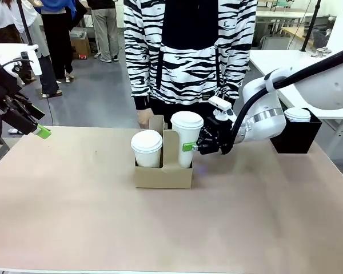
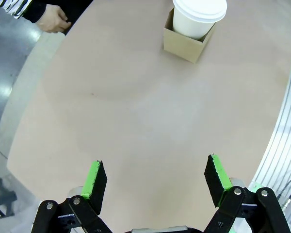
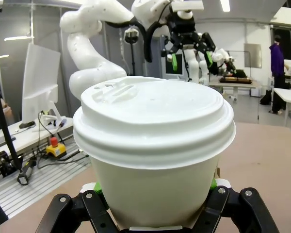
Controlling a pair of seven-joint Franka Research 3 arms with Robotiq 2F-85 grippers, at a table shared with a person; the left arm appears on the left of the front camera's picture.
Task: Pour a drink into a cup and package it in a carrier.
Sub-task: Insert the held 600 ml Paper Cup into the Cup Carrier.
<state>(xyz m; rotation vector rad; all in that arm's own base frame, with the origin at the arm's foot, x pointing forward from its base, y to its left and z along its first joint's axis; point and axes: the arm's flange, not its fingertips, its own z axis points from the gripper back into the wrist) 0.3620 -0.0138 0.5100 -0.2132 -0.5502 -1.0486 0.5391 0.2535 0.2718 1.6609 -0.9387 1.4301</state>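
From the front, your right gripper (image 1: 193, 146) is clamped on a cup (image 1: 186, 137), which is being lowered into the carrier (image 1: 163, 174) at mid-surface (image 1: 171, 228); your left gripper (image 1: 39, 130) hangs at the left edge. The left wrist shows its fingers (image 2: 93, 178) spread apart above bare surface. The right wrist shows the lidded cup squeezed between its pads.

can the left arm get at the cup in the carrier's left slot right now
Probably yes. The left gripper hangs open over bare table, and nothing stands between it and that cup. The right gripper is shut on the other cup, on the carrier's far side.
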